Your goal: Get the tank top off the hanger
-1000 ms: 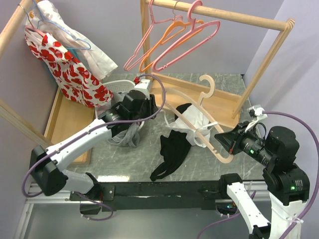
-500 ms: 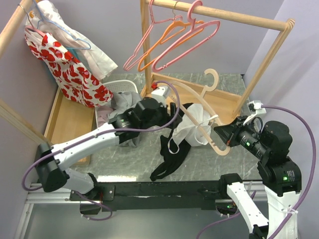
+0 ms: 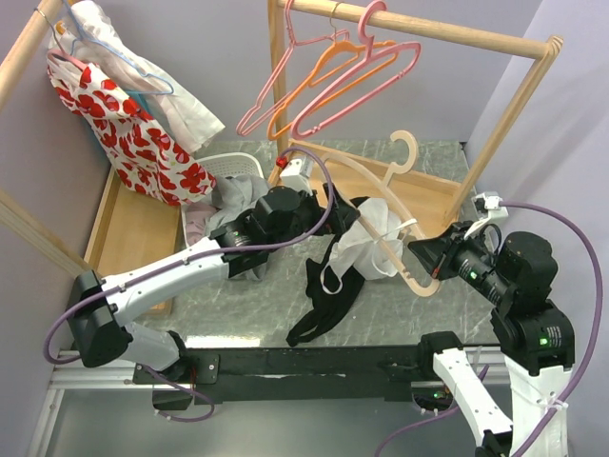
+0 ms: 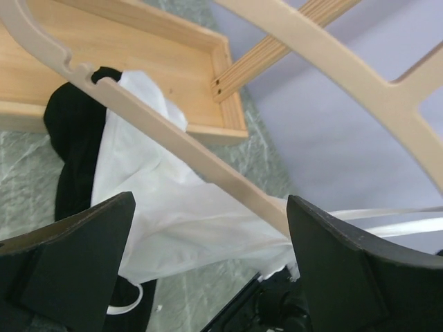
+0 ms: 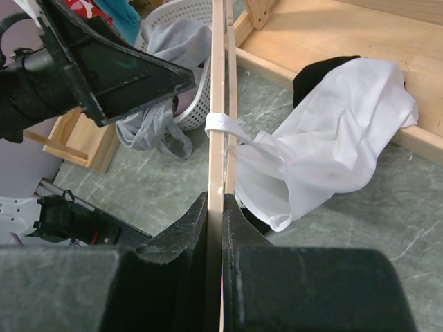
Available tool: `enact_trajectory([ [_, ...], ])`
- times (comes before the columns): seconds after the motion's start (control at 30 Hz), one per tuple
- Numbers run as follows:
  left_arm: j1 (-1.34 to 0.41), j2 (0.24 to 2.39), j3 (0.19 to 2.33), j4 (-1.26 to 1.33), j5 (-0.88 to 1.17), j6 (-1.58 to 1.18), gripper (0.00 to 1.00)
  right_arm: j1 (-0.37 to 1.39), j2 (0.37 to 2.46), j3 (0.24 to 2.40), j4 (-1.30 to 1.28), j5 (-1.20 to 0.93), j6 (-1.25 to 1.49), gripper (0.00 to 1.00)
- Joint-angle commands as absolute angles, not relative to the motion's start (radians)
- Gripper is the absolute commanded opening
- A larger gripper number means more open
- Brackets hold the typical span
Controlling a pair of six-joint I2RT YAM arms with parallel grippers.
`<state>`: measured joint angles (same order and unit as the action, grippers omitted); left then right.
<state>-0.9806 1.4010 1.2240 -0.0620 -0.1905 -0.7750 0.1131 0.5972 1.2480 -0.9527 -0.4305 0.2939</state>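
Observation:
A white tank top (image 3: 366, 243) hangs from a beige wooden hanger (image 3: 381, 195) held tilted over the table. One strap (image 5: 221, 123) loops over the hanger bar (image 5: 217, 159). My right gripper (image 3: 425, 255) is shut on the hanger's lower end; the right wrist view shows the jaws (image 5: 216, 214) clamped on the bar. My left gripper (image 3: 331, 208) is open just left of the tank top. In the left wrist view its fingers (image 4: 69, 249) stand wide apart around the white cloth (image 4: 173, 221) below the bar (image 4: 173, 149), touching nothing.
A black garment (image 3: 324, 305) lies on the table under the tank top. A white basket (image 3: 224, 176) with grey clothes stands left. A wooden rack (image 3: 428, 29) carries pink and orange hangers (image 3: 333, 76). Its wooden base (image 3: 428, 195) lies behind. A red-flowered garment (image 3: 124, 133) hangs far left.
My left arm has swung right from the basket to the tank top, gripper open. My right gripper still holds the hanger up, keeping the white cloth off the table.

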Motion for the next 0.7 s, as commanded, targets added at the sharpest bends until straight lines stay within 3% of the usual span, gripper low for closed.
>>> enact_trajectory([
  [0.0, -0.982, 1.379, 1.215, 0.057, -0.196, -0.834, 0.98, 0.109, 0.580, 1.241, -0.862, -0.457, 0.291, 0.00],
  [0.5, -0.982, 1.483, 1.230, 0.113, -0.187, -0.902, 0.93, 0.109, 0.549, 1.243, -0.850, -0.518, 0.284, 0.00],
  [0.6, -0.982, 1.502, 1.242, 0.130, -0.184, -0.910, 0.81, 0.109, 0.543, 1.235, -0.845, -0.523, 0.288, 0.00],
  [0.67, -0.980, 1.515, 1.265, 0.123, -0.187, -0.910, 0.66, 0.109, 0.546, 1.233, -0.848, -0.526, 0.287, 0.00],
])
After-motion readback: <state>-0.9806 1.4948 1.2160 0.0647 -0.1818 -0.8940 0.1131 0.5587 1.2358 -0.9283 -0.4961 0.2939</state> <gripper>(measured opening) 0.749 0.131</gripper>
